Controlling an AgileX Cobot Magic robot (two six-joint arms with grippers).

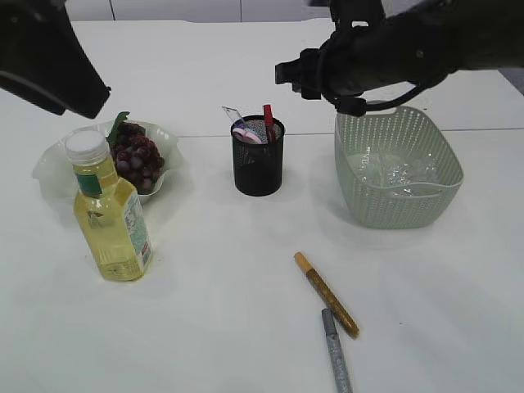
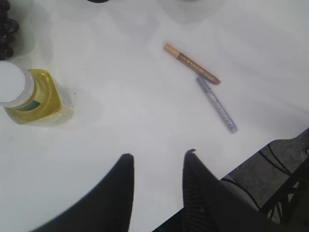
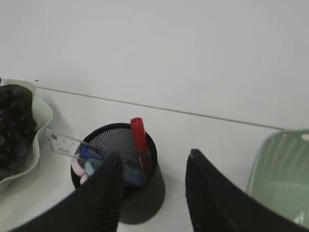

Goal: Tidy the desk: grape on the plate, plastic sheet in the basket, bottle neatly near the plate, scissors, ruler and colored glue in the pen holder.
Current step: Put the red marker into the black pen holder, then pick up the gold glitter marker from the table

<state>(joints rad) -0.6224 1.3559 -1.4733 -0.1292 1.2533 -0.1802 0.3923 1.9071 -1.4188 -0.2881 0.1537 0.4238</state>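
The dark grapes (image 1: 137, 160) lie on the pale green plate (image 1: 51, 166) at the left. The yellow bottle (image 1: 110, 221) stands upright in front of the plate and also shows in the left wrist view (image 2: 31, 94). The black mesh pen holder (image 1: 259, 168) holds the scissors (image 3: 83, 164), a clear ruler (image 3: 63, 144) and a red glue pen (image 3: 140, 142). The plastic sheet (image 1: 393, 173) lies in the green basket (image 1: 399, 209). A gold glue pen (image 1: 327, 295) and a silver glue pen (image 1: 336, 352) lie on the table. My right gripper (image 3: 154, 157) is open and empty above the pen holder. My left gripper (image 2: 159, 154) is open and empty, high above the table.
The white table's front edge shows at the lower right of the left wrist view (image 2: 270, 145). The two loose pens also show in the left wrist view, gold (image 2: 192, 64) and silver (image 2: 217, 104). The basket rim (image 3: 270, 159) is right of my right gripper.
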